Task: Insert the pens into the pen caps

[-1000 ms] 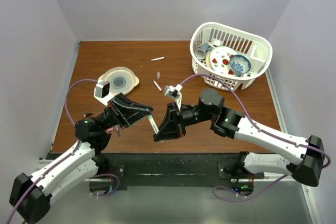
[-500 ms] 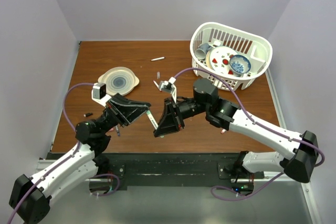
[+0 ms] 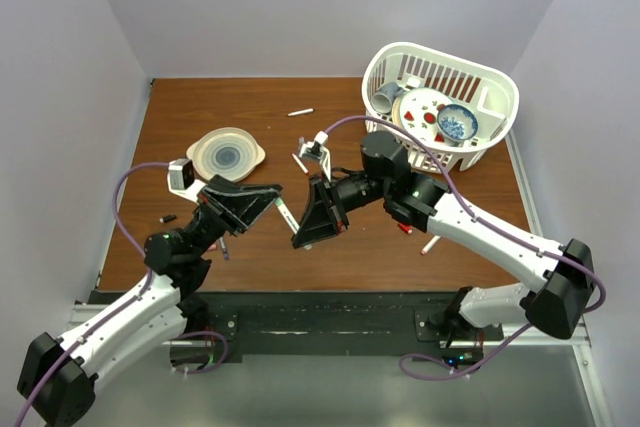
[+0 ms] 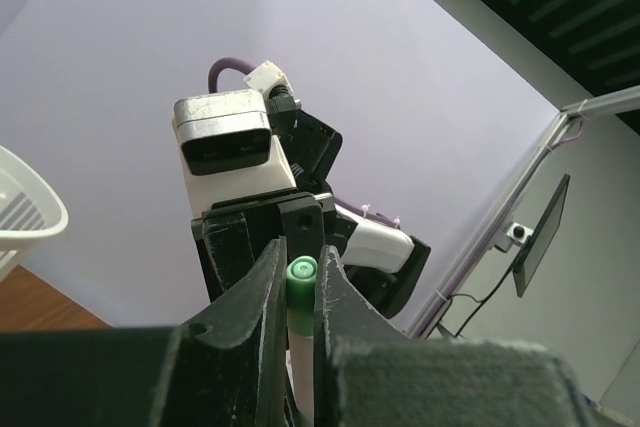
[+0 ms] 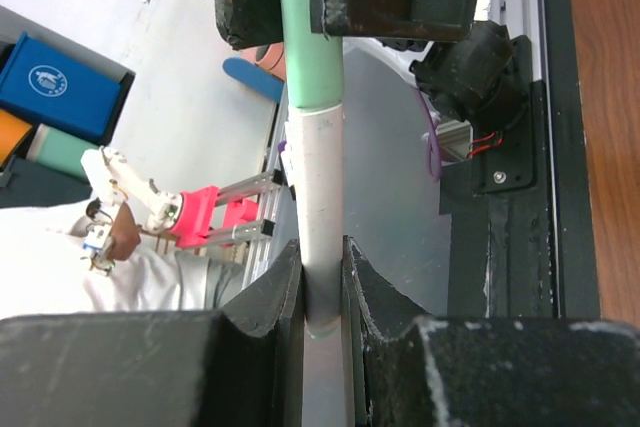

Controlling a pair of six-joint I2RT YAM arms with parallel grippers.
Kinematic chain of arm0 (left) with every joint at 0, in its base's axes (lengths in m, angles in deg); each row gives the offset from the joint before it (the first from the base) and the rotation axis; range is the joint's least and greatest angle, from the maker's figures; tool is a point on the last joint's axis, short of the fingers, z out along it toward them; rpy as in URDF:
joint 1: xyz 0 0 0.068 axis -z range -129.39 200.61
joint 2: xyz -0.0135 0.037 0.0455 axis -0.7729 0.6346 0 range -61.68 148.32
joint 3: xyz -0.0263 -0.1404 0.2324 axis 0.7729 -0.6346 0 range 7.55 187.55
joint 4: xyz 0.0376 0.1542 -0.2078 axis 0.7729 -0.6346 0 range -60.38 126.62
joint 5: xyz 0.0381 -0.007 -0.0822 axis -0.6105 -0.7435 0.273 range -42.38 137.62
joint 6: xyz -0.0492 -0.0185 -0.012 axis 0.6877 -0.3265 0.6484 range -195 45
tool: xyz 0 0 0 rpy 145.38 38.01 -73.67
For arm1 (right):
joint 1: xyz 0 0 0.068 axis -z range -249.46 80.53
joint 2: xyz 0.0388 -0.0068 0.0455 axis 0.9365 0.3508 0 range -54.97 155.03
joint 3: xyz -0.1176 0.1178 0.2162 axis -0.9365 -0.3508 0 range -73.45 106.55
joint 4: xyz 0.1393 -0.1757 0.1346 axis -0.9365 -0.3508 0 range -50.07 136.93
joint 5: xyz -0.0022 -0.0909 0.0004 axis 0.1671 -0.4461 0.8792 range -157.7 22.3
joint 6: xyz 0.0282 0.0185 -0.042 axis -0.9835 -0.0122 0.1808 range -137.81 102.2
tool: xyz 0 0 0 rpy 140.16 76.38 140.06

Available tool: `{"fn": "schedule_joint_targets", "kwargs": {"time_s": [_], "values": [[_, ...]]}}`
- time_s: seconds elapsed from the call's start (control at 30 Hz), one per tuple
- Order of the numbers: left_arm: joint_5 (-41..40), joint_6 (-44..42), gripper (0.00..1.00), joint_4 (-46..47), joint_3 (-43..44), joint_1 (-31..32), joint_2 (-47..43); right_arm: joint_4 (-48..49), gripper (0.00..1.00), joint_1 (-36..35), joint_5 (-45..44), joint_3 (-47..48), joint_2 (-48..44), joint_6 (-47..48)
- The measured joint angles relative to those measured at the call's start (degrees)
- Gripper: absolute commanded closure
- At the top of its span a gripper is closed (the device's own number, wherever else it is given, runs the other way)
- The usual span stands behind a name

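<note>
Your desk [image 3: 200,107] is a brown wooden top closed in by pale lilac walls on the left, far and right sides, with a black rail along the near edge where both arms are bolted.

Above the near middle of the desk, the two arms meet tip to tip. Your left gripper [image 4: 298,262] is pinched narrow on the green cap [image 5: 310,37]. Your right gripper [image 5: 322,267] is clamped just as tight on the white pen [image 5: 322,187]. Cap and barrel sit in one straight line, end against end, held in the air clear of the wood.

The rest of the pens and caps lie loose around you:
- One white pen [image 3: 301,112] rests far out at the middle.
- Another white pen [image 3: 430,244] lies near the right arm.
- A red cap [image 3: 404,229] sits just beside that second pen.
- A small dark cap [image 3: 168,218] sits at the near left.

A white basket [image 3: 440,45] stands at the far right corner with plates, a bowl and a cup inside. A pale plate [image 3: 228,155] with blue rings lies on the left of the desk.

Past the near edge, your right wrist camera shows a blue bin [image 5: 60,87] on the floor of the room.
</note>
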State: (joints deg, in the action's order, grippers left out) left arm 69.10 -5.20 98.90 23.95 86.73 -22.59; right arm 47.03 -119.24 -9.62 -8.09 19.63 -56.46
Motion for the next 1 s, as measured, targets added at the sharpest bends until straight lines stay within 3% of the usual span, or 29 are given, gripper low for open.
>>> {"fn": "schedule_joint_targets", "kwargs": {"time_s": [0.57, 0.77, 1.0], "values": [[-7.4, -5.2, 1.00, -3.8, 3.0, 4.5, 0.4, -3.9, 1.00, 3.5, 8.4, 6.7, 4.2, 1.9], [-8.8, -9.2, 1.00, -6.5, 6.3, 6.7, -0.1, -16.6, 1.00, 4.2, 9.0, 15.6, 5.6, 9.2], [-7.1, -14.1, 1.00, -11.8, 11.8, 6.8, 1.0, -22.8, 1.00, 5.4, 7.4, 20.3, 5.5, 14.4]]}}
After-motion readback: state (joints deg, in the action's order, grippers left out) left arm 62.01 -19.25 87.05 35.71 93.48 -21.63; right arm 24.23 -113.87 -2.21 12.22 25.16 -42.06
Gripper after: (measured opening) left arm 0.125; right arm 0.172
